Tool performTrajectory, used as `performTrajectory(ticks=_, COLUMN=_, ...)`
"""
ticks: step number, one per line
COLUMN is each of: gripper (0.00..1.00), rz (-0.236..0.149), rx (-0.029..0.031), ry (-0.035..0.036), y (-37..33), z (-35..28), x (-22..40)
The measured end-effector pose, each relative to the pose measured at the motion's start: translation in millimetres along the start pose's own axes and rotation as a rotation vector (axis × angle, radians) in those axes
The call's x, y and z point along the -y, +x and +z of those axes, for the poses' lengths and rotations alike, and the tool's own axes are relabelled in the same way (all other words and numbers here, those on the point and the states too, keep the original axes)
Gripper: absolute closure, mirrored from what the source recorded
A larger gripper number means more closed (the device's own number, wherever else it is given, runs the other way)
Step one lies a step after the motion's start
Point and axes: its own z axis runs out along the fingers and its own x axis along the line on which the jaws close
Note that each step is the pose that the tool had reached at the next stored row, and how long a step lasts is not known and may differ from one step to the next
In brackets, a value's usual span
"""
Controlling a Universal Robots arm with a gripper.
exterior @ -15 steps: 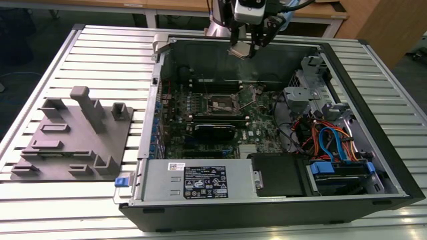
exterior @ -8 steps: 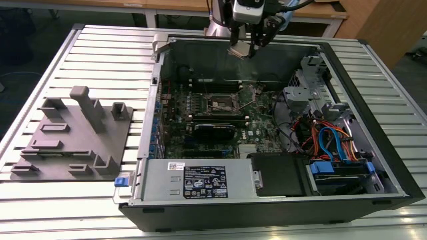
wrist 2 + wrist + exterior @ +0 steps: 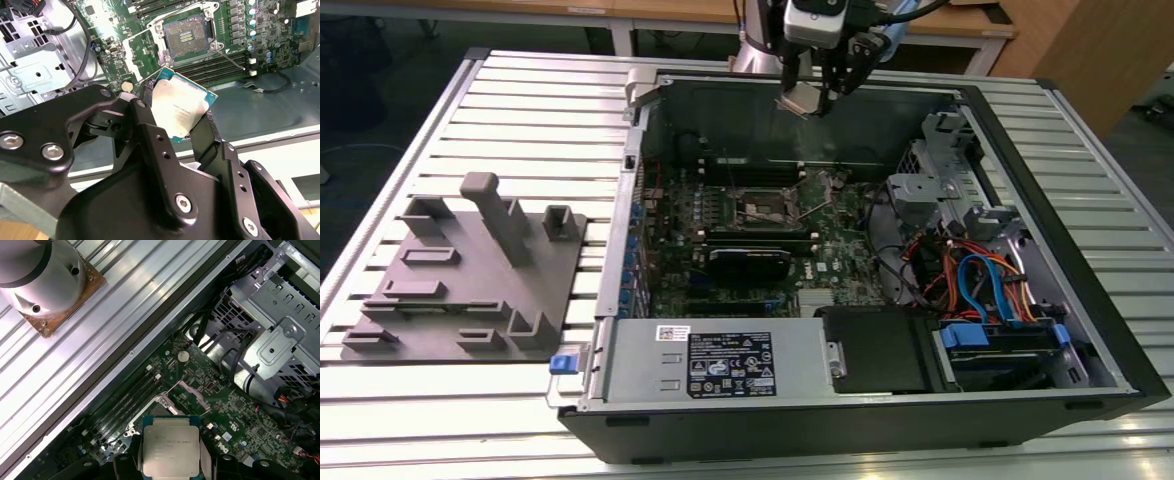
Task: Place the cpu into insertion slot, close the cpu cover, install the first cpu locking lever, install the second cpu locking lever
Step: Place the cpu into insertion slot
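Slatted metal table [image 3: 520,120], open computer case [image 3: 854,418]: gripper [image 3: 175,117] clenched on the cpu [image 3: 182,102] above the case's far wall, insertion slot [image 3: 186,36] lower, further inside.

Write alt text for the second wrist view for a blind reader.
The gripper holds the cpu by its edges, silvery top facing the camera, above the open computer case. Beyond it, the insertion slot on the green circuit board sits empty.

Robotics lab: slatted aluminium table [image 3: 534,110], opened computer case [image 3: 881,420]
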Motion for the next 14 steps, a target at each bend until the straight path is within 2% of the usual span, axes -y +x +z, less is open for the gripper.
performTrajectory(ticks=14, gripper=0.46, rz=0.013, rx=0.0012, ry=-0.0002, y=0.0, z=0.0, x=0.0)
